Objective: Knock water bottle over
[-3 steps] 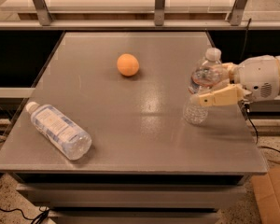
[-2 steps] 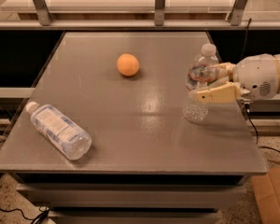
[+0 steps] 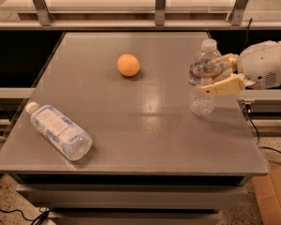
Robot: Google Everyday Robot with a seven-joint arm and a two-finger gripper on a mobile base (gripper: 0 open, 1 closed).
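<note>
The water bottle (image 3: 202,81), slim, clear and ribbed with a white cap and a narrow red-edged band, stands near the right edge of the grey table (image 3: 145,125). It leans slightly. My gripper (image 3: 216,74) reaches in from the right at the height of the band. It is closed, with one tan finger (image 3: 223,86) in front of the bottle and the other (image 3: 226,59) behind it. The fingers touch the bottle's right side.
A wider bottle with a pale blue-white label (image 3: 59,131) lies on its side at the front left. An orange ball (image 3: 128,64) sits mid-table towards the back. A metal rail runs behind the table. A cardboard box (image 3: 274,196) is on the floor at the right.
The gripper and the bottle have shifted slightly back. The bottle stands a little straighter than a second ago.
</note>
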